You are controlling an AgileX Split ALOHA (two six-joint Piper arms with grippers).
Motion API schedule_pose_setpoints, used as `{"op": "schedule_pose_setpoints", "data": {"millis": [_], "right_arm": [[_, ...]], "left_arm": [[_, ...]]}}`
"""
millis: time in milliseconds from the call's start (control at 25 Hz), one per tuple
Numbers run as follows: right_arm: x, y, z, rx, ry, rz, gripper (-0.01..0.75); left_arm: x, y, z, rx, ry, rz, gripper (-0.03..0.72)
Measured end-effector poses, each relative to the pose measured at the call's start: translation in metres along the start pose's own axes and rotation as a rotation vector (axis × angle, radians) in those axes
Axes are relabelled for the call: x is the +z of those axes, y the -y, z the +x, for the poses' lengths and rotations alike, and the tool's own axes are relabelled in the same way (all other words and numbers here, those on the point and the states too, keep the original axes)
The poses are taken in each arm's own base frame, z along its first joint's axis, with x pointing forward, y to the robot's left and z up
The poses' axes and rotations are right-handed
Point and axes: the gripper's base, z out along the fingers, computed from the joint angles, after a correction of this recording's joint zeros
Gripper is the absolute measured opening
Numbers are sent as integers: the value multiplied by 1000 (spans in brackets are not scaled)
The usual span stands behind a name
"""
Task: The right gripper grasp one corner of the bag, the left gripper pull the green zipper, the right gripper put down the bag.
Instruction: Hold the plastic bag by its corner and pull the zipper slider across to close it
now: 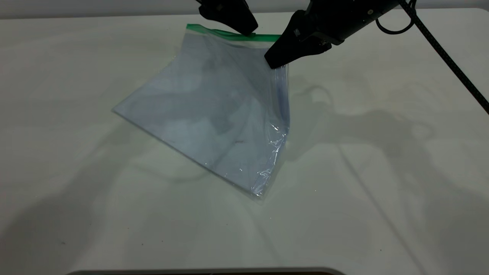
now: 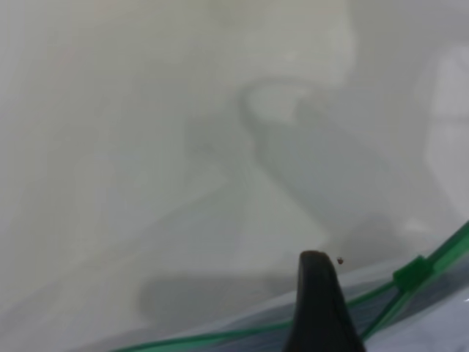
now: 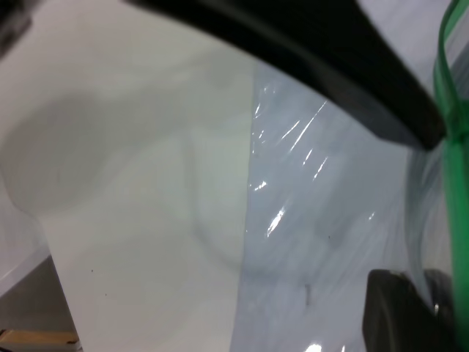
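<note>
Resting its low corner on the white table (image 1: pixel 382 191) at lower centre, the bag (image 1: pixel 214 114) rises toward the upper frame, where the right gripper (image 1: pixel 276 61) is clamped on its upper right corner. The green zipper (image 1: pixel 263 37) runs left-right along the top edge; the left gripper (image 1: pixel 248 29) sits on it mid-strip, its grip unclear. The left wrist view shows the slider tab (image 2: pixel 412 272) beside that gripper's fingertip (image 2: pixel 316 293).

The large flat clear pale blue-grey plastic bag (image 1: pixel 214 114) looks thin, glossy and crinkled along its side edge, its bright green zipper strip (image 1: pixel 244 36) is smooth plastic, both black claws above it look matt, and the off-white desk (image 1: pixel 382 172) beneath is smooth and dull.
</note>
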Motion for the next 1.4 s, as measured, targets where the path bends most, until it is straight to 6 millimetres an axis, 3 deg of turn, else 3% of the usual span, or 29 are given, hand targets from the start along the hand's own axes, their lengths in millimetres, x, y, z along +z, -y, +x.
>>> {"op": "schedule_pose_setpoints", "data": {"millis": [160,480,920,1400], "right_arm": [[0,-2,0,1,2,-23,31],[0,-2,0,2,2,-25,31],[0,-2,0,4,3,-22,31],[0,-2,-1,5,4,-23,31]], "left_arm": [[9,3,2,25,-9,12,549],[20,3,4,20,31,25,441],[22,3,4,34,45,26,305],[22,3,6,60,20,33,287]]}}
